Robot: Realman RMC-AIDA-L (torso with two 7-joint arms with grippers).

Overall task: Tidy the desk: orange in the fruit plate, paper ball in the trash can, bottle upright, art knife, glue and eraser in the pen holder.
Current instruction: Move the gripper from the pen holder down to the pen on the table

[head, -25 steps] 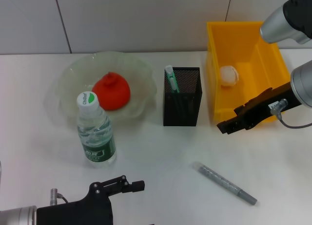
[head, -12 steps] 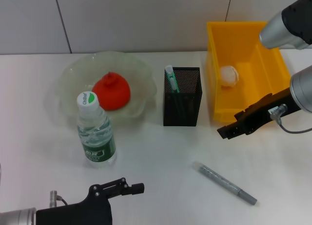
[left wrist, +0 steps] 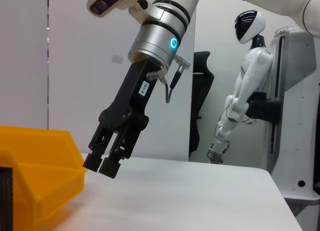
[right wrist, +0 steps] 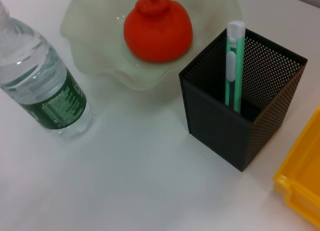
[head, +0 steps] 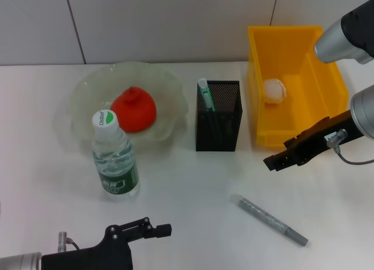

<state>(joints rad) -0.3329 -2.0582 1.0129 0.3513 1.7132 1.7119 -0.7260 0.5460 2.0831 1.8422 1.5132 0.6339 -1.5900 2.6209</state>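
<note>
On the counter (head: 187, 182), the right pincer (head: 273, 162) hangs partly open and empty by the yellow bin (head: 292, 83), with the knife (head: 272, 220) lying at its 6 o'clock. The orange (head: 133, 109) sits in the plate (head: 82, 94), the bottle (head: 114, 156) upright at its 6. The paper ball (head: 274, 90) is in the bin. The left pincer (head: 160, 228) hovers above the counter, spread fully.

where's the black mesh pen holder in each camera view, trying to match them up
Head view: the pen holder stands at the centre, between the fruit plate and the yellow bin.
Left wrist view: only a black sliver at the picture's edge, before the bin; probably the holder.
Right wrist view: the holder fills the middle, a green pen upright inside.
Shared landmark: the yellow bin, whose corner shows here too.
</note>
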